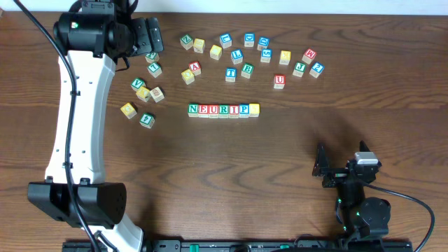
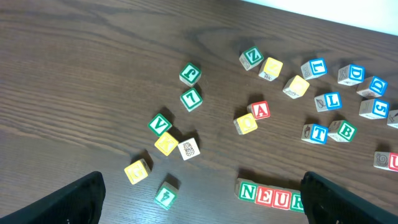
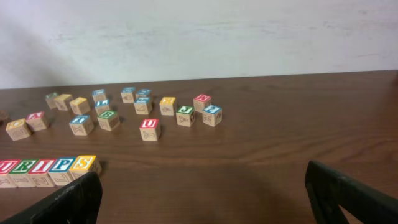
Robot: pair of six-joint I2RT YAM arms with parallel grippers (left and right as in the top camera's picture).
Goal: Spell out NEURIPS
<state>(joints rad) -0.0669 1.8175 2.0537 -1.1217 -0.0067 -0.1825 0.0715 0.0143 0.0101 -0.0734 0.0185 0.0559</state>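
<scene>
A row of letter blocks lies mid-table and reads N, E, U, R, I, P, with a yellow S block touching its right end. The left wrist view shows the row's start. The right wrist view shows its end with the S block. My left gripper hangs high over the loose blocks at the back left, open and empty. My right gripper is low near the front right, open and empty, well right of the row.
Several loose blocks lie scattered at the back. Another cluster sits left of the row, with a green block and a yellow one nearest. A red U block stands alone. A white wall stands behind the table.
</scene>
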